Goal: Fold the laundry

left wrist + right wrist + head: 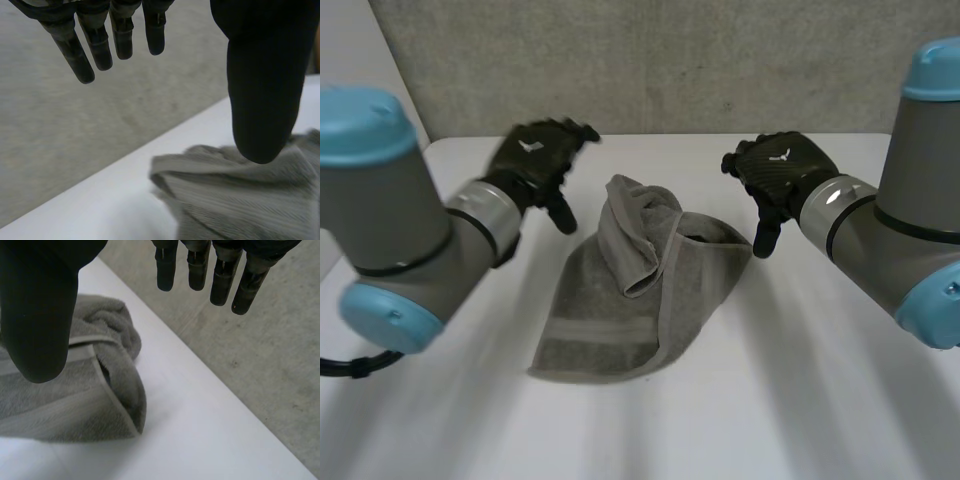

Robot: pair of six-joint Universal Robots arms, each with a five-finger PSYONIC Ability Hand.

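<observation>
We find a crumpled grey terry-cloth towel (pixel 620 310) lying on the white counter (pixel 820 400), midway between the two arms. The left robot hand (pixel 535 160) hangs off the towel's far left side and the right robot hand (pixel 780 170) off its far right side. Both are spread, fingers straight and thumb held apart, and grip nothing. The towel's long axis runs on a slant, from a bunched, doubled-over heap at the far end to a flat banded edge at the near left. In our judgement the coming move turns on that far heap. It lies inward from each robot hand, with the right thumb just beside the folded right corner and the left thumb near the left edge, so neither arm is clearly nearer. We cannot tell how high either robot hand stands above the counter. The far corners are tucked inside the folds and cannot be located.
</observation>
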